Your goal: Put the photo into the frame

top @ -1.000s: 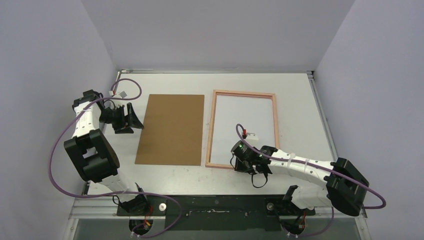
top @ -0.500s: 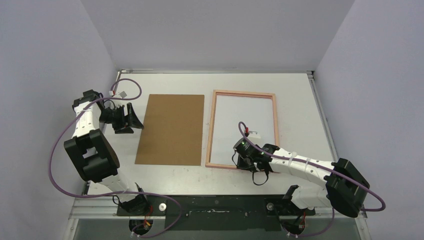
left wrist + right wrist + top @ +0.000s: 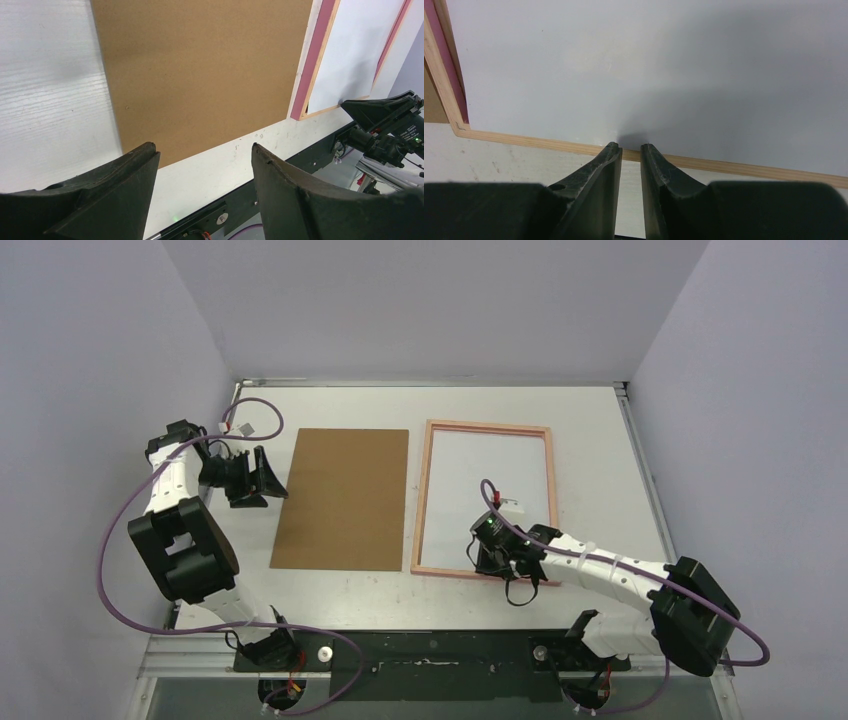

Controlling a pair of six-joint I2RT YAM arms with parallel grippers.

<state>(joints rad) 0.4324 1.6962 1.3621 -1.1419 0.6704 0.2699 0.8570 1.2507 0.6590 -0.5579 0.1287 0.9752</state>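
Black fingers [image 3: 609, 170] of the right gripper [image 3: 630, 146] are almost together, with a thin slit between them and nothing seen in it. The tips are down at the near rail of the frame [image 3: 524, 139], right where the wood meets the sheet inside. That sheet is the photo [image 3: 490, 460] — plain white side up, no picture showing, lying flat within the frame and filling its opening. The frame lies flat on the white table [image 3: 600, 440], right of centre, bare wood side up. Just beside its left rail, not touching, is the brown backing board [image 3: 345, 495], also flat. The left gripper [image 3: 204, 149] sits off the board's left edge — jaws spread wide, holding nothing, clear of the board.
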